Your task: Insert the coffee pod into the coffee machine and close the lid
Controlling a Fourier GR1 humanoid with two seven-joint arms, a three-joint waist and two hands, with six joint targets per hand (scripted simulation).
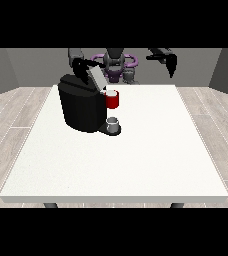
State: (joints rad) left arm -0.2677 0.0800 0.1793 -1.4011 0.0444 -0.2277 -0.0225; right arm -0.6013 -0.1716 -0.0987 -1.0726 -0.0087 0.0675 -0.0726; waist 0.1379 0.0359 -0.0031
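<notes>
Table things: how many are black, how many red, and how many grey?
Black: 1, the coffee machine
Red: 1, the red holder on the machine's front
Grey: 2, the lid tilted up on top, and the small cup on the machine's base
Total: 4

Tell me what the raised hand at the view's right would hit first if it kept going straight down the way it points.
Probably the far right part of the table; nothing else shows below that hand, though depth is unclear.
</notes>
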